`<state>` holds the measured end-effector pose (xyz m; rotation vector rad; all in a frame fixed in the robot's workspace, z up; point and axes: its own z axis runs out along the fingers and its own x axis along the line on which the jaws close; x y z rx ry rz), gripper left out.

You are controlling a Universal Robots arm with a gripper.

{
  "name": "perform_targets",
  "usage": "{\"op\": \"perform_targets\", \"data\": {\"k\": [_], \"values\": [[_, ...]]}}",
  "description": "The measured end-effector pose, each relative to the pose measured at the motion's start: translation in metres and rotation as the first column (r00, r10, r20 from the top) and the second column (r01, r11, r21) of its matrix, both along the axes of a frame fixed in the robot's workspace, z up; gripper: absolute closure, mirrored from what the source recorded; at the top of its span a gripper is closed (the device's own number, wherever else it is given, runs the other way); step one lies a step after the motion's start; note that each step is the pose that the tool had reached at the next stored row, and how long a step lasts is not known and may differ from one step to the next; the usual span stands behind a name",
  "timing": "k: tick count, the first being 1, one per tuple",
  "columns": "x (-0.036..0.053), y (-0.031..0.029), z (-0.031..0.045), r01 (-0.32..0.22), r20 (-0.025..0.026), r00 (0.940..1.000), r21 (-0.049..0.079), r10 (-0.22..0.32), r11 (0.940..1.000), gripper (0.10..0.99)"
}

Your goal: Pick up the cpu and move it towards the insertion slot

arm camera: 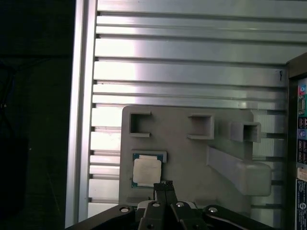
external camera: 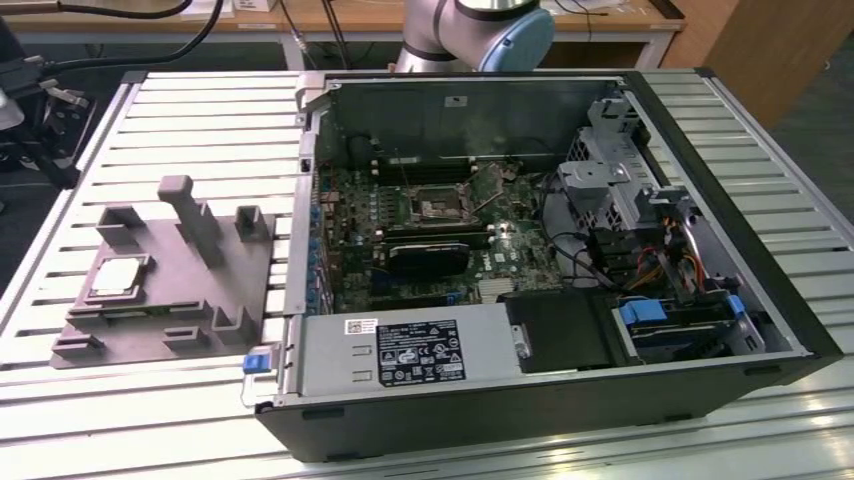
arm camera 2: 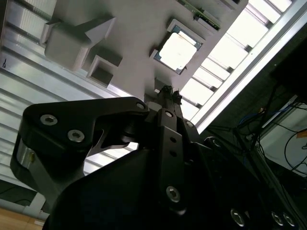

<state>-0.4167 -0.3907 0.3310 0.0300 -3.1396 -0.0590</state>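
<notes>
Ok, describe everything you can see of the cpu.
The cpu is a small flat square chip: shiny silver-grey metal top, pale rim with a greenish edge. It lies flat, top up, seated in a recess of the grey fixture block on the slatted table. The tool is not touching it.

Grey fixture plate [external camera: 174,295] beside open computer case [external camera: 534,425] on slatted aluminium table [external camera: 187,110]

The end effector [arm camera: 163,184] hangs tip-down — its two slim fingers [arm camera 2: 165,96] pressed together, gripping nothing.
</notes>
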Motion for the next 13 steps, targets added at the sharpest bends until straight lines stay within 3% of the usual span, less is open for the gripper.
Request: {"op": "perform_targets", "data": {"k": [13], "values": [[0.0000,0.0000,-0.0037,0.000,0.0000,1.0000,0.000,0.000,1.0000,0.980]]}}
